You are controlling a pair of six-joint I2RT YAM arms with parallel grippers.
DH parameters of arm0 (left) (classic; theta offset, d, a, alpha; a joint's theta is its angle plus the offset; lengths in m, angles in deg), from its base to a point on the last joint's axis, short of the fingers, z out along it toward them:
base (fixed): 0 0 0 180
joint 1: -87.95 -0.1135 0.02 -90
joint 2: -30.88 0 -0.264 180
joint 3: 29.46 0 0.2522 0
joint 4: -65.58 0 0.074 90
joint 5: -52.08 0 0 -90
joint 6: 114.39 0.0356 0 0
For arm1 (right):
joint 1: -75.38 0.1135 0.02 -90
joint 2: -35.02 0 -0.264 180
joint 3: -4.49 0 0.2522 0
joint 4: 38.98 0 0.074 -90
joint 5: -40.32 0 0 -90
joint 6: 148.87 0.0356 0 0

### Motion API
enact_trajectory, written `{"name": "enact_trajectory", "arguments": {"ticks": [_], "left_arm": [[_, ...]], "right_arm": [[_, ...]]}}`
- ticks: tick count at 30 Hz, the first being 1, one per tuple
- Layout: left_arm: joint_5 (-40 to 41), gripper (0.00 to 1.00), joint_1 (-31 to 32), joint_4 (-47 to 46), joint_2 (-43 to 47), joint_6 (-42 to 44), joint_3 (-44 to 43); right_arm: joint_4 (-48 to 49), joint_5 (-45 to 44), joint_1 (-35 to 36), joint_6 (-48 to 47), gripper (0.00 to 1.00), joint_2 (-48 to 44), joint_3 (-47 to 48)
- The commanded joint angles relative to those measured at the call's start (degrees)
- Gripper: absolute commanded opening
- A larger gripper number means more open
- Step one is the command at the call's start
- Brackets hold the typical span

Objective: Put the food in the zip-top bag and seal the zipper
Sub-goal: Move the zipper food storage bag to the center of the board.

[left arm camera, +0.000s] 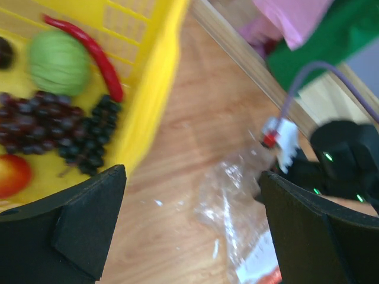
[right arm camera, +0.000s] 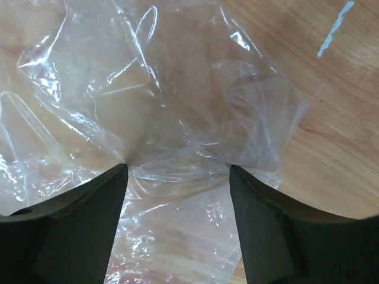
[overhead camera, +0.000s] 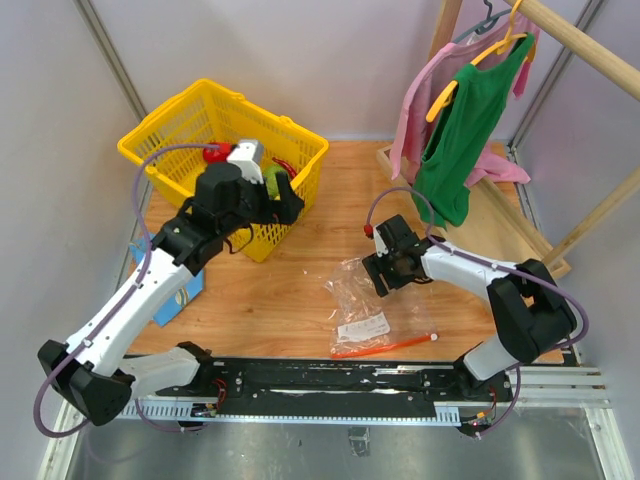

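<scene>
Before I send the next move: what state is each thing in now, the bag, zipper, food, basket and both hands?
zip-top bag: crumpled flat, no food inside
zipper: along the bag's near edge, sealed or not unclear
basket: upright
green ball: in the basket
grape bunch: in the basket
red fruit: in the basket
left hand: open, empty
right hand: open, over the bag

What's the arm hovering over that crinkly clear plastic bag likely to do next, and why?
Probably pinch shut: the right arm's fingers stand apart over the crinkly clear plastic bag, crumpled plastic between them, the bag slack on the wooden table. A grip would steady it while the toy food, still in the yellow mesh basket, gets brought over.
</scene>
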Motion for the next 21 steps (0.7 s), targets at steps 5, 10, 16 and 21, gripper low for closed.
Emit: {"name": "enact_trajectory", "arguments": {"ticks": [5, 10, 16, 21], "left_arm": [[0.6, 0.99, 13.4, -8.1, 0.2, -1.6, 7.7], [1.8, 0.99, 17.7, -11.7, -0.2, 0.1, 12.0], [2.2, 0.99, 20.3, -15.6, -0.7, 2.0, 18.3], [3.3, 0.99, 23.5, -17.7, -3.8, 2.3, 21.7]], "right_arm": [[2.6, -7.6, 1.1, 5.5, 0.53, 3.8, 2.6], [5.9, -8.6, 1.1, 6.5, 0.38, 4.8, 3.5], [8.5, -7.1, 1.0, 8.4, 0.07, 3.9, 4.4], [9.6, -4.7, 0.9, 9.3, 0.01, 1.7, 4.0]]}}
